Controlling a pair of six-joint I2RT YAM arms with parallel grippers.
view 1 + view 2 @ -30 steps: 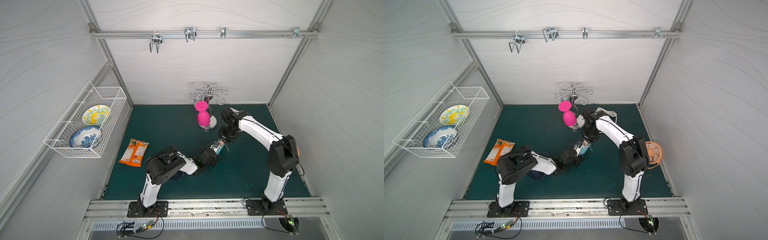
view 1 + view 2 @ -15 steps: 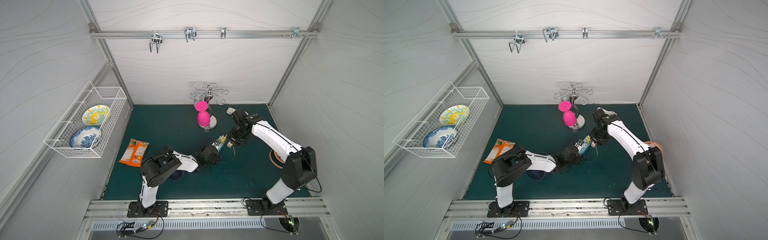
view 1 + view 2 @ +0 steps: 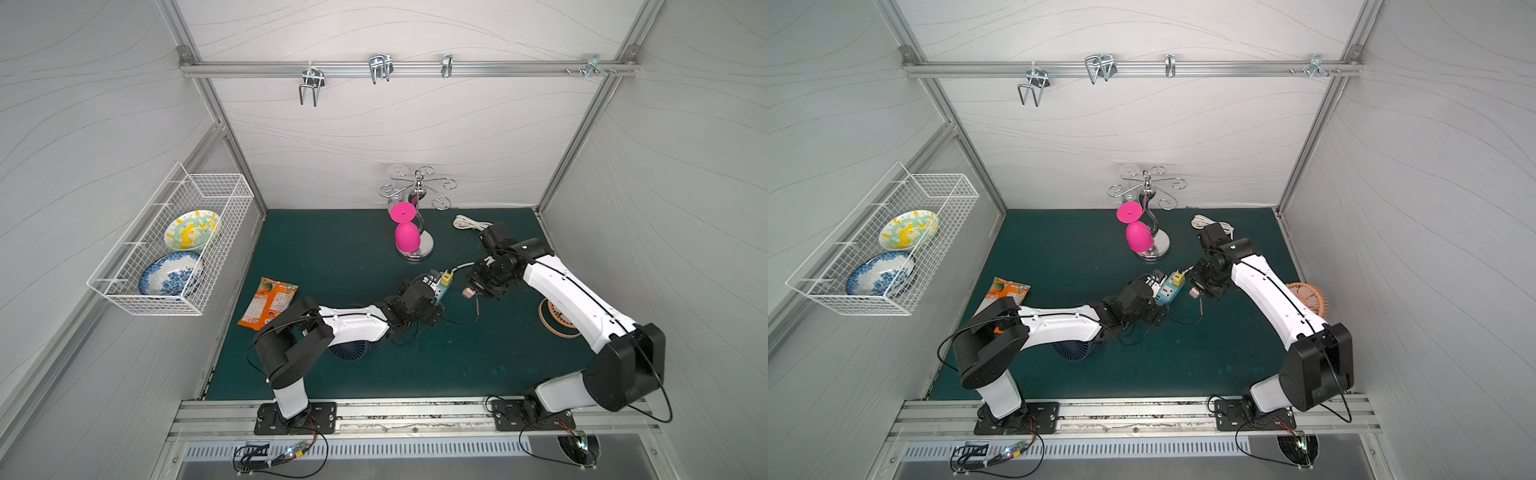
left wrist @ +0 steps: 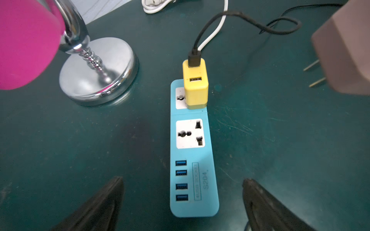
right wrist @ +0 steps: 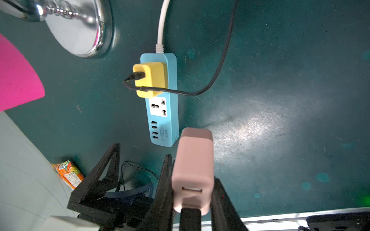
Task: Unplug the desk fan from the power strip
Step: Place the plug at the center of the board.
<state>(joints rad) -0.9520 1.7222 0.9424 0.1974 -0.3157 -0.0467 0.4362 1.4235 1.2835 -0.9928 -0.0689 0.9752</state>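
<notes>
Two grippers hung over the green table (image 4: 280, 150): the left gripper (image 4: 183, 179) was wide open, one finger at each side of the port end of the power strip (image 4: 192, 160), which lay flat near the chrome stand base (image 4: 96, 76). The right gripper (image 5: 192, 170) was closed on a pink plug (image 5: 195, 144), its prongs free beside the strip, whose end socket held a yellow adapter (image 4: 195, 84).

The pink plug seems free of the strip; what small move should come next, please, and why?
Probably lower the right hand and set the pink plug on the mat: its prongs are bare, and the left hand stands open by the strip.
</notes>
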